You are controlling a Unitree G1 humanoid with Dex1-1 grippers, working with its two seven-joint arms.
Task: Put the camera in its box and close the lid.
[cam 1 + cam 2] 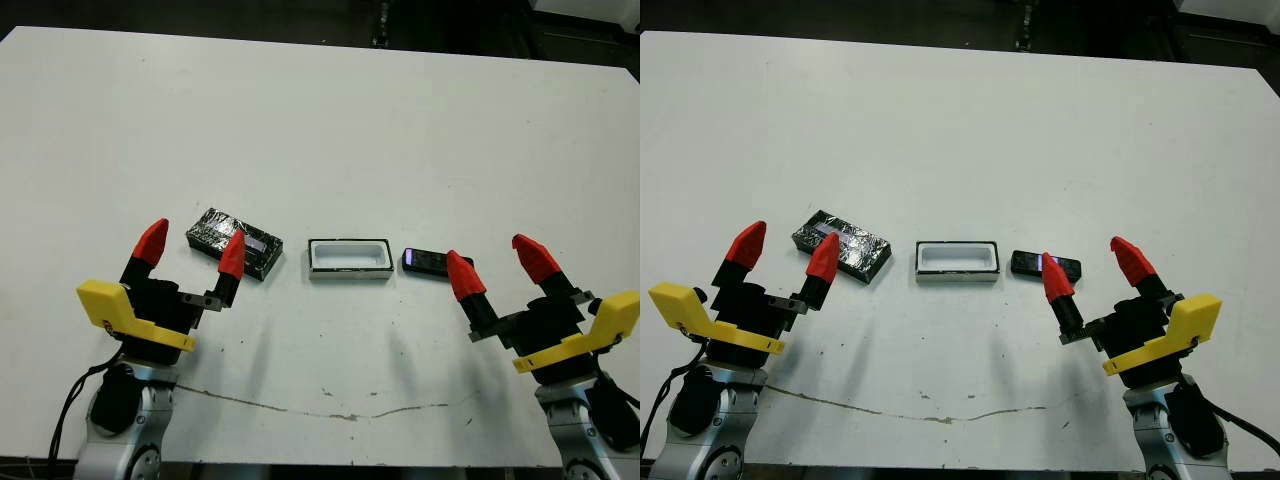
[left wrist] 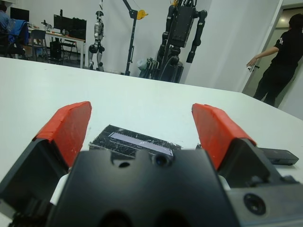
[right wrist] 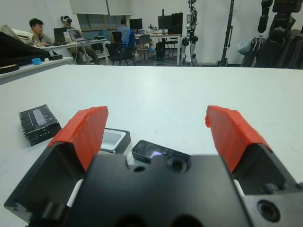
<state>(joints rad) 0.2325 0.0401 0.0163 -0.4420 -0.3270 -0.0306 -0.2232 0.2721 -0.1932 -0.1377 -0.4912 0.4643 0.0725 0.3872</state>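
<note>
Right end effector (image 1: 497, 262) hovers spread and empty, just near of the camera (image 1: 430, 262) lying on the surface (image 1: 320, 130). Left end effector (image 1: 192, 246), also spread, hangs by the lid (image 1: 236, 243). Between them the box (image 1: 349, 258) sits empty. Nothing is done yet: camera unplaced, lid off.

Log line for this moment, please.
camera on table, right of box | box empty | lid left | left gripper open | right gripper open

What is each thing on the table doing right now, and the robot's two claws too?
camera: lying flat on table, outside box
box: open, empty
lid: off, lying left of box
left gripper: jaws open, holding nothing
right gripper: jaws open, holding nothing
</note>
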